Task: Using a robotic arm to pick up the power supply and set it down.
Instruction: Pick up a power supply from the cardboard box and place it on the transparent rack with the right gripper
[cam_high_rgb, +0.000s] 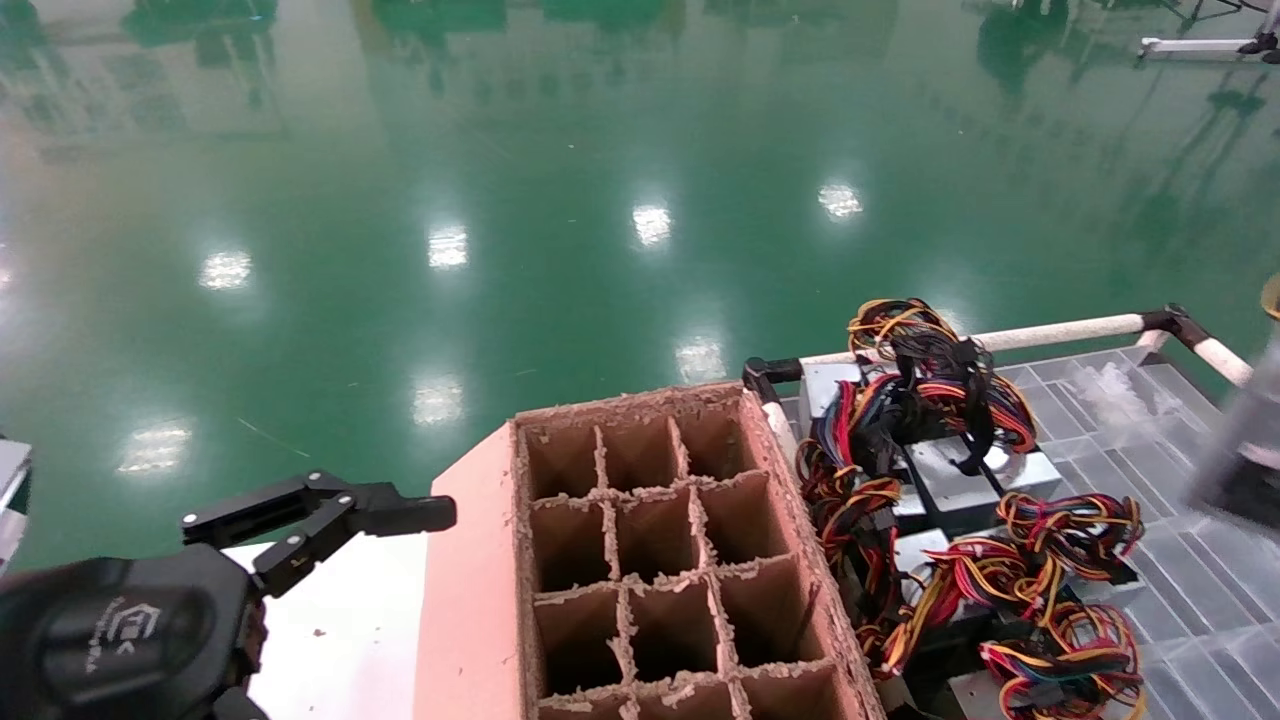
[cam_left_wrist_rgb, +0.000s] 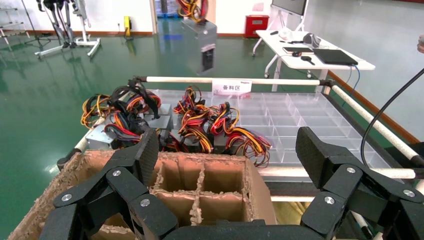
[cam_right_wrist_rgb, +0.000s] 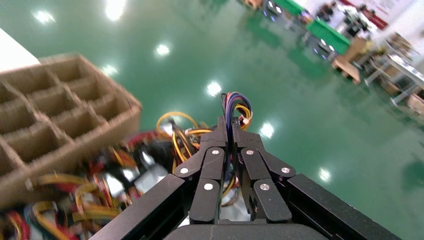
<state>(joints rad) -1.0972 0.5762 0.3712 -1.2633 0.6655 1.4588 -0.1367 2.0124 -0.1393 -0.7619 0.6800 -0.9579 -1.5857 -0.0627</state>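
Green floor (cam_high_rgb: 500, 200) all around; a divided cardboard box (cam_high_rgb: 660, 560) sits left of the wire-strewn bench (cam_high_rgb: 1150, 420). Power supply (cam_left_wrist_rgb: 200, 45) hangs above the bench's right side, right hand (cam_right_wrist_rgb: 231, 131) clenched on its wires (cam_right_wrist_rgb: 236, 105). Left hand (cam_high_rgb: 330, 520) idles released, near left.

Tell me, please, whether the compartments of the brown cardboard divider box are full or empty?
Empty, as far as visible: the brown cardboard divider box shows only bare walls and dark cells in the head view; the silver-grey power supplies with wire bundles lie beside it.
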